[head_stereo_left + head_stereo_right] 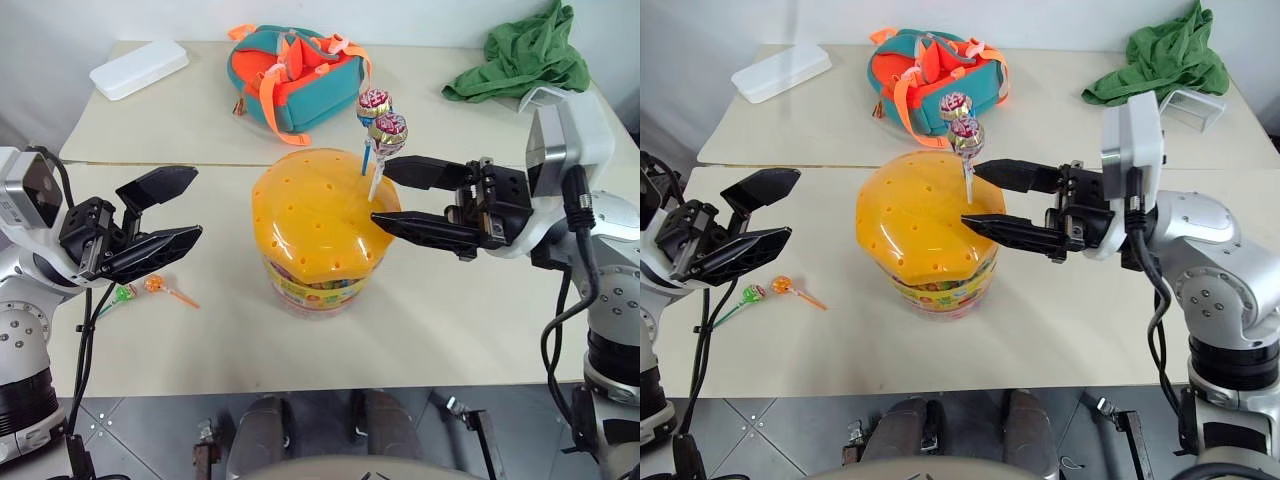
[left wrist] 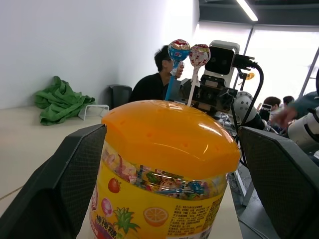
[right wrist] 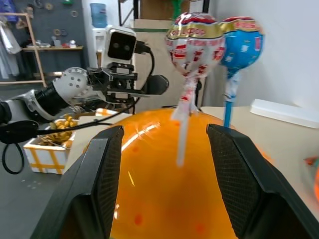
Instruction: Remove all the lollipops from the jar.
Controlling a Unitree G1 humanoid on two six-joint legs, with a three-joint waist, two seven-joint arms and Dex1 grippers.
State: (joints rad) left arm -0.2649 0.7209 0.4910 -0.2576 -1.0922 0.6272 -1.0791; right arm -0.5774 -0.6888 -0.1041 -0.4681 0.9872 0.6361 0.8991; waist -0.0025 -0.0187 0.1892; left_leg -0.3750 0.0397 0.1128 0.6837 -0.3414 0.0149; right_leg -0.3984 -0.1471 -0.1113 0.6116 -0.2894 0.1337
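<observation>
The jar (image 1: 318,235) is sitting at the near middle of the worktop (image 1: 480,310), its label band showing fruit pictures and small print I can't read. Two lollipops (image 1: 380,122) are standing in the orange lid's holes, white stick between the right tool's (image 1: 378,195) parted fingers. The left tool (image 1: 185,205) is hanging wide open beside the jar. Two more lollipops (image 1: 770,288) are lying on the worktop.

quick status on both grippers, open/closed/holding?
Left gripper: open, holding nothing, beside the jar.
Right gripper: open, fingers either side of the white-stick lollipop standing in the lid, not clamped on it.
</observation>
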